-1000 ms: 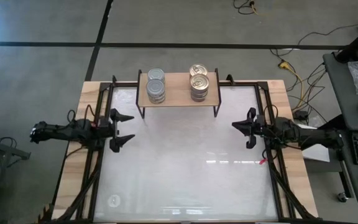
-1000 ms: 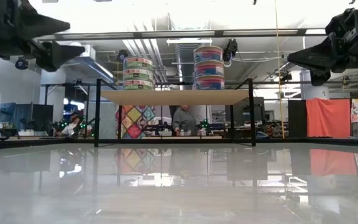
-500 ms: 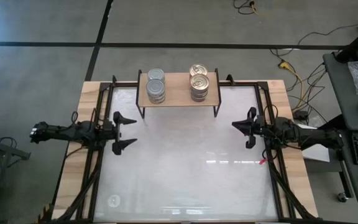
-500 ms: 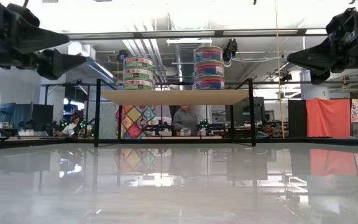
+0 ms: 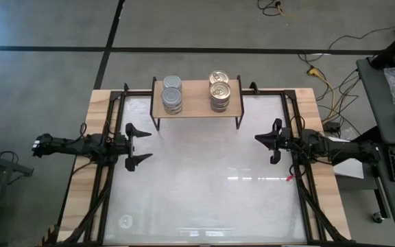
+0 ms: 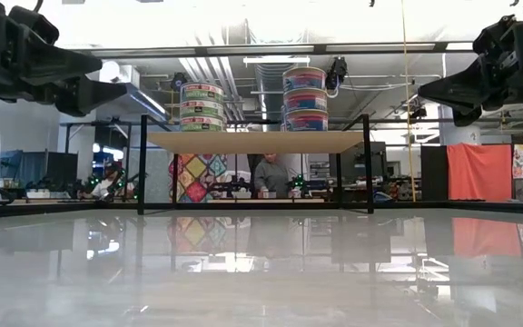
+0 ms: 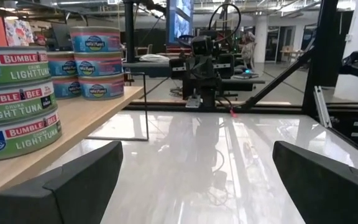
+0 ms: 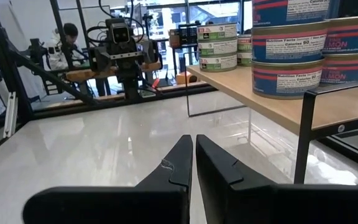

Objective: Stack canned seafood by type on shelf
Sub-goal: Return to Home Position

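A glossy white table (image 5: pixel 204 199) with a wood rim is shown from above, from table height and from both wrists.

In front of the shelf (image 5: pixel 196 101) and off to its left, the left pincer (image 5: pixel 148 145) hovers above the table. Its two dark fingers are spread wide with nothing between them. In front of the shelf and off to its right, the right pincer (image 5: pixel 257 139) hovers at about the same depth. Its fingers are drawn narrow, almost touching, and hold nothing. The two pincers point toward each other across the table, both well apart from the shelf.

The shelf is a small light-wood board on thin black legs, standing at the table's far edge. All the canned seafood sits on it, sorted by type.

- **Left half of the shelf:** the silver-lidded tins (image 5: pixel 172 98), with green Bumble Bee light tuna labels, stacked three high as seen from table height.
- **Right half of the shelf:** the gold-lidded tins (image 5: pixel 219 92), with blue and red labels, also three high from that view.

From above, a second lid shows just behind each front stack. How many tins those rear stacks hold is hard to tell. The two types stand apart, with bare board between them.

Beyond the shelf, visible under its board from table height, a person (image 6: pixel 269 173) is in a workshop room.
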Tool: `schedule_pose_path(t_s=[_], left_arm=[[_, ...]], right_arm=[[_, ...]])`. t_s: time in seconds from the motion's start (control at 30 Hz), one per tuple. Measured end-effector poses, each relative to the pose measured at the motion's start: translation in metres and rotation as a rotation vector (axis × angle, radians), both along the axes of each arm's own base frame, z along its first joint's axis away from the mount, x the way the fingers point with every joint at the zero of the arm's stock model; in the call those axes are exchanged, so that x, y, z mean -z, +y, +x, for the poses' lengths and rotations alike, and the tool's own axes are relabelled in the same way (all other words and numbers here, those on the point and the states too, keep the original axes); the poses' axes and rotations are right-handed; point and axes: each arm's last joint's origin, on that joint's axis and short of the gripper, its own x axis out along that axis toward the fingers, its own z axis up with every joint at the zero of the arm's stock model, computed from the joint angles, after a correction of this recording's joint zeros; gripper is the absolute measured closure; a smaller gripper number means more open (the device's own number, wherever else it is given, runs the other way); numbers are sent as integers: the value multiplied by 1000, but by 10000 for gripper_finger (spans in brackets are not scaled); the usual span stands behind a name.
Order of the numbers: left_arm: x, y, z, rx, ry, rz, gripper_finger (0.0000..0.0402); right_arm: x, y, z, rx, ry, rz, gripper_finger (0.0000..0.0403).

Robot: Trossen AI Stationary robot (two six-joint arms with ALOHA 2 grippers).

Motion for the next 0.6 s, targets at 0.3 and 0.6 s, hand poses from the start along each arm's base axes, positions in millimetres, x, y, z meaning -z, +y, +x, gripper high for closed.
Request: schedule_pose_path(t_s=[0.3,0.6], left_arm=[[1,0,1,-3,17,2,2],[2,0,2,-3,27,3,2]], right_arm=[[-1,0,0,1,-6,0,390],[-1,0,0,2,-8,0,390]])
